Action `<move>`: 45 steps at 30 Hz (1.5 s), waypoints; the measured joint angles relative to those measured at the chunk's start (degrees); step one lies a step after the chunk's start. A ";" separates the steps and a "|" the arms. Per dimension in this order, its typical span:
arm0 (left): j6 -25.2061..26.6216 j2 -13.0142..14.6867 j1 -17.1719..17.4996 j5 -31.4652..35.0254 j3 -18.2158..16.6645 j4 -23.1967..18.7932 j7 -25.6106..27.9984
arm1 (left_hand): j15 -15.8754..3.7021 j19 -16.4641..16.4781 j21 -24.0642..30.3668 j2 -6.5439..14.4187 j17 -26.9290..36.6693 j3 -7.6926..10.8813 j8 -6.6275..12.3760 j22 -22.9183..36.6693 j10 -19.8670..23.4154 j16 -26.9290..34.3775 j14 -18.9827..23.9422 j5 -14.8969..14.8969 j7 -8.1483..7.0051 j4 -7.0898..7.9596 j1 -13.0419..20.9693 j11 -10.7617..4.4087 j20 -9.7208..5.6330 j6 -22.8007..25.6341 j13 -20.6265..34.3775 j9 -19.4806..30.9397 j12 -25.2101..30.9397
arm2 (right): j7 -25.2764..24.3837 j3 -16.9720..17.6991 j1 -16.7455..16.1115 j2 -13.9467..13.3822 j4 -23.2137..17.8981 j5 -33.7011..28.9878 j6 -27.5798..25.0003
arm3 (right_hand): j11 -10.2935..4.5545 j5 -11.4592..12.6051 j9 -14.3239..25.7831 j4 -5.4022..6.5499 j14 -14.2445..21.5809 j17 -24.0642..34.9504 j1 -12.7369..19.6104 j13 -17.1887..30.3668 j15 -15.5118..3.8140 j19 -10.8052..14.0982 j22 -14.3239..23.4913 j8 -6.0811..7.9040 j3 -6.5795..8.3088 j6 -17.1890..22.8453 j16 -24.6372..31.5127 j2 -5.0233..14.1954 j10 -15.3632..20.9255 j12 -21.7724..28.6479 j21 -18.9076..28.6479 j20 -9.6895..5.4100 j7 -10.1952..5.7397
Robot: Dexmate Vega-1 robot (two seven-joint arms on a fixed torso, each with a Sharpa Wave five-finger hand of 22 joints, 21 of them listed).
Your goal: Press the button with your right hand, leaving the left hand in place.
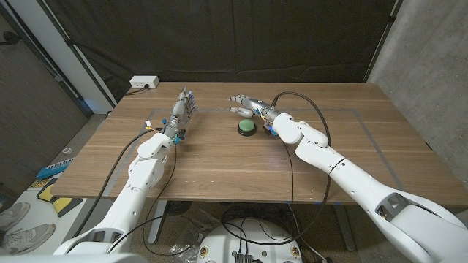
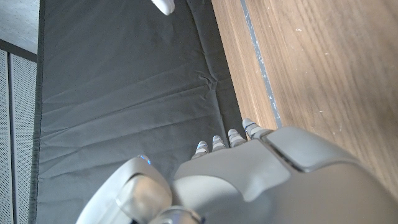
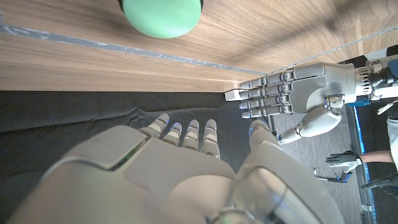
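Currently green button [image 1: 246, 128] sits just below right robot hand [image 1: 247, 107], fingers spread, holding nothing.

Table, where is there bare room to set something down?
The table's whole near half, between the two arms, is bare wood, as is its right end beyond the right arm. It is crowded at the far middle: left hand, green button and right hand sit close together.

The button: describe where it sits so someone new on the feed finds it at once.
On the wooden table, look just past the middle, between the two robot hands. The button sits there beside the right hand, a green dome on a dark base, the table's one coloured thing.
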 measured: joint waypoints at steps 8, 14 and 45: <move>0.41 0.08 -0.02 0.08 0.05 -0.03 -0.02 | 0.00 0.00 0.00 0.00 0.00 0.00 0.00 0.00 0.00 0.00 0.00 0.00 0.00 0.00 0.00 0.00 0.00 0.00 0.00 0.00 0.00 | 1.34 -1.15 0.66 0.59 1.65 -0.66 0.50 | -0.05 -0.44 0.00 0.77 0.00 0.00 -1.03 0.00 0.00 0.01 0.00 0.00 -0.30 0.00 0.27 -0.15 -0.05 0.28 0.00 0.01 0.00; 0.63 0.13 -0.01 0.11 0.07 -0.38 -0.02 | 0.00 0.00 0.00 0.00 0.00 0.00 0.00 0.00 0.00 0.00 0.00 0.00 0.00 0.00 0.00 0.00 0.00 0.00 0.00 0.00 0.00 | 2.16 -2.17 1.28 1.03 2.87 -1.72 0.17 | -0.05 -0.44 0.00 0.77 0.00 -0.15 -1.03 0.00 0.00 0.23 0.00 0.00 -0.31 -0.30 0.27 -0.15 -0.05 0.27 0.00 0.21 0.31; 1.83 0.63 0.51 0.43 0.41 -2.16 0.22 | 0.00 0.00 -0.24 0.00 0.00 0.00 0.00 0.00 0.00 0.00 0.00 0.45 0.01 0.00 0.00 0.00 0.00 -0.01 0.00 0.00 0.00 | -1.39 -2.63 -0.34 3.16 7.67 -1.51 -0.98 | 0.56 -0.44 0.02 1.00 -0.51 -0.15 -1.02 0.01 0.09 0.01 -0.01 0.00 -0.06 -0.61 0.27 -0.15 -0.65 0.27 -0.34 0.00 0.63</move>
